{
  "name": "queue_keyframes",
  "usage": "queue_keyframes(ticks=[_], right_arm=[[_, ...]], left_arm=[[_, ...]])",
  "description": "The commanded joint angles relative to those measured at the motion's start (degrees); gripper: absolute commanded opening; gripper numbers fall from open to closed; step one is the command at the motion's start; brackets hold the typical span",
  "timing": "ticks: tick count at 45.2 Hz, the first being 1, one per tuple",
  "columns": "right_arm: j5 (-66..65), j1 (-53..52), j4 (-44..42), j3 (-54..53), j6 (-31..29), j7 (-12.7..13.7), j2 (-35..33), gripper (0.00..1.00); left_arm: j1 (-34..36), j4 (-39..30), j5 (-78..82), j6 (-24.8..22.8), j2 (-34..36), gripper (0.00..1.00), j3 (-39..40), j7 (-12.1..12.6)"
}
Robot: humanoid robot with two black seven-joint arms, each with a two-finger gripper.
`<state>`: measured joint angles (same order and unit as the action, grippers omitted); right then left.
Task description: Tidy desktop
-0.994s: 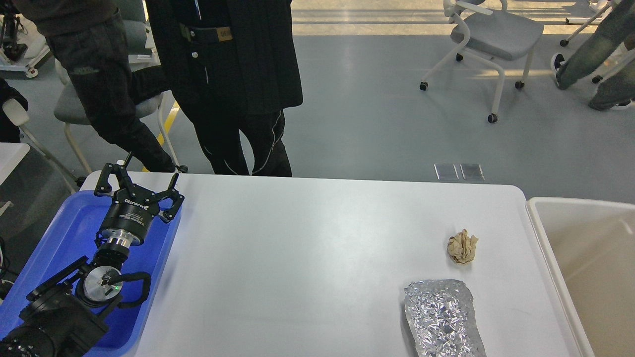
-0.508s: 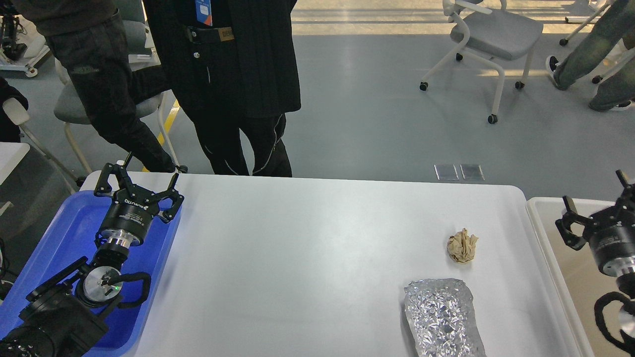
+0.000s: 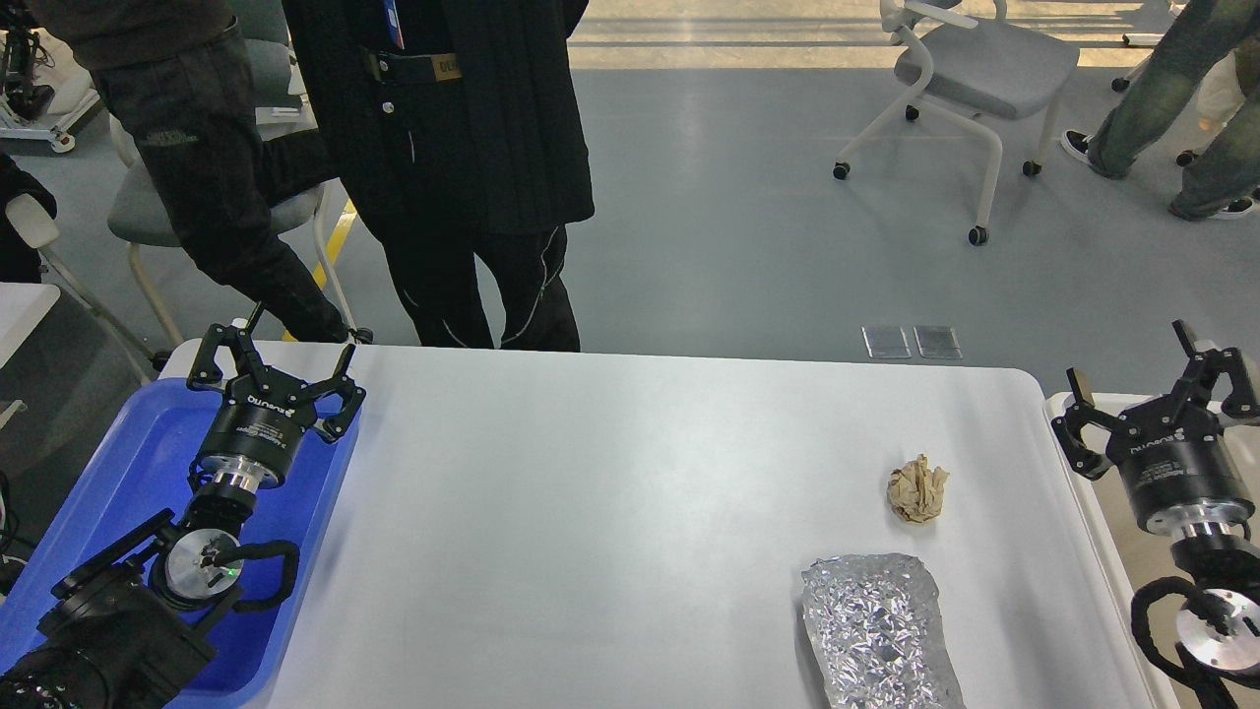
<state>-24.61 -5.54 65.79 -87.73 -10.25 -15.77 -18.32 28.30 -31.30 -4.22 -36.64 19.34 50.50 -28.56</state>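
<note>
The white desktop fills the middle of the head view. A crumpled brown paper ball lies on its right part. A crinkled silver foil sheet lies just in front of the ball, near the front edge. My left gripper is open and empty above the far end of a blue tray at the left. My right gripper is open and empty above the far left corner of a cream-white bin, to the right of the paper ball.
Two people in dark clothes stand just behind the desktop's far left edge. A wheeled chair stands on the grey floor farther back. Another person's legs show at the top right.
My right arm has come into view from the right edge and moved up and left over the bin's corner. The left arm, ball and foil have not moved.
</note>
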Motion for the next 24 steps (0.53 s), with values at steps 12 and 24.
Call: queue_keyframes(ticks=[12, 24], right_arm=[[-0.87, -3.6, -4.79, 6.96, -1.61, 0.04, 0.39, 1.0], [-0.79, -4.48, -6.2, 7.75, -1.44, 0.04, 0.74, 1.0]], left_arm=[[0.0, 0.01, 0.0, -0.01, 0.0, 1.0, 0.04, 0.0], [0.0, 0.01, 0.0, 0.07, 0.0, 1.0, 0.04, 0.0]])
